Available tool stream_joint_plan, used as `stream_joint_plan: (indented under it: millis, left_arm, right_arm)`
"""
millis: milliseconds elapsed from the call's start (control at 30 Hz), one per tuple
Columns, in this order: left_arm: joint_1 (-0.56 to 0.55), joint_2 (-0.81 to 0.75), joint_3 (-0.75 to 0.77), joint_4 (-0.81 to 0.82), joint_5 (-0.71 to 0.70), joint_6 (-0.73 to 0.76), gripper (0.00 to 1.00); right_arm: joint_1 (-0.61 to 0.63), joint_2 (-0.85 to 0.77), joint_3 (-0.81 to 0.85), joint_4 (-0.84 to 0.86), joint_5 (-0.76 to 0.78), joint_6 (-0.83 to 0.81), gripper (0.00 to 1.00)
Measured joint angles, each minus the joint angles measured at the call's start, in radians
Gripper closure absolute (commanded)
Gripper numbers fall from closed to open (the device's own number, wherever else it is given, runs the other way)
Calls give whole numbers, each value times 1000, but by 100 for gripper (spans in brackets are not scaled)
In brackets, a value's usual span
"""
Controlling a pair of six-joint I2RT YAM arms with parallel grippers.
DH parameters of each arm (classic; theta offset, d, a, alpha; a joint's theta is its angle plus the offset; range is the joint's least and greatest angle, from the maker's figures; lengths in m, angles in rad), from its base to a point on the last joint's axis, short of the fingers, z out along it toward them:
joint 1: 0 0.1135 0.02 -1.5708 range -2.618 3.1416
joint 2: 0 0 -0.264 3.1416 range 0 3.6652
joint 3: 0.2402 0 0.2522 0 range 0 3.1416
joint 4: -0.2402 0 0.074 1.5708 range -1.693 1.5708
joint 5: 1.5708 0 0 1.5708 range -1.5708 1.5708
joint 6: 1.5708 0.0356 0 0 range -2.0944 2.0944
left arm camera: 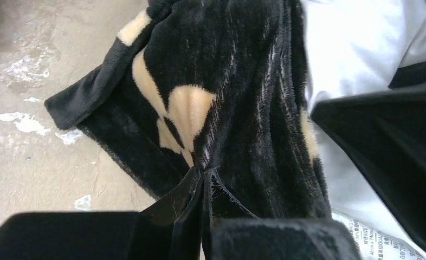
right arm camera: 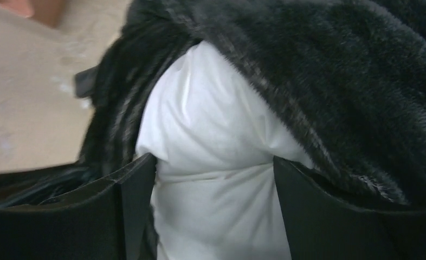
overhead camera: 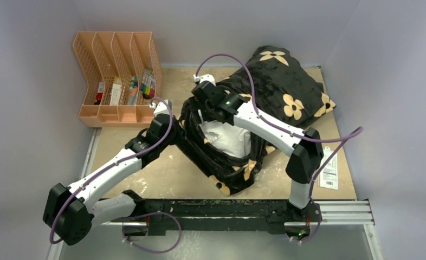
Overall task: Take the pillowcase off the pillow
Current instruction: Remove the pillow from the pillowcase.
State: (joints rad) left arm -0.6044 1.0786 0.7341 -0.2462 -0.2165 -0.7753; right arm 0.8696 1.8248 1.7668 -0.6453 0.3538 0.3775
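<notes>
The black plush pillowcase (overhead camera: 278, 81) with tan flowers lies across the table's middle and back right, its open end bunched toward the front. The white pillow (overhead camera: 227, 138) shows through that opening. My left gripper (left arm camera: 206, 172) is shut on a fold of the pillowcase (left arm camera: 227, 81) near its left edge. My right gripper (right arm camera: 213, 161) stands open, its fingers (right arm camera: 135, 189) wide apart on either side of a bulging corner of the pillow (right arm camera: 211, 124), with the pillowcase (right arm camera: 335, 70) draped over it above and to the right.
An orange desk organizer (overhead camera: 118, 76) with pens and small items stands at the back left. A printed white label (overhead camera: 329, 170) lies at the table's right edge. A black rail (overhead camera: 227, 208) runs along the near edge between the arm bases. Grey walls enclose the table.
</notes>
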Motion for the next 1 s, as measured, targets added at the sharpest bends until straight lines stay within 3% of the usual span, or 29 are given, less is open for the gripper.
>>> stream_joint_plan:
  millis: [67, 133, 233, 400, 600, 700, 900, 933, 1000]
  left_arm:
    - [0, 0, 0, -14, -11, -4, 100]
    - [0, 0, -2, -13, -15, -14, 100]
    - [0, 0, -3, -18, -16, -25, 100]
    - [0, -1, 14, -55, -22, -24, 100]
    - [0, 21, 149, -164, -13, 10, 41]
    - [2, 42, 217, -180, 22, 23, 25]
    - [3, 125, 276, -105, 176, 31, 28]
    - [4, 153, 277, -87, 204, 31, 34]
    - [4, 214, 277, -68, 241, 30, 63]
  right_arm:
    - [7, 29, -7, -4, 72, 24, 11]
    - [12, 38, -35, 18, 116, 42, 15]
    - [14, 48, -55, 34, 142, 71, 53]
    - [8, 50, -110, 91, 146, 137, 100]
    - [-55, -88, -299, 275, -10, 208, 100]
    - [-89, -148, -374, 336, -94, 260, 100]
    - [-112, -194, -437, 396, -148, 313, 100]
    - [-112, -203, -449, 407, -147, 323, 100]
    - [-111, -233, -489, 443, -145, 343, 100]
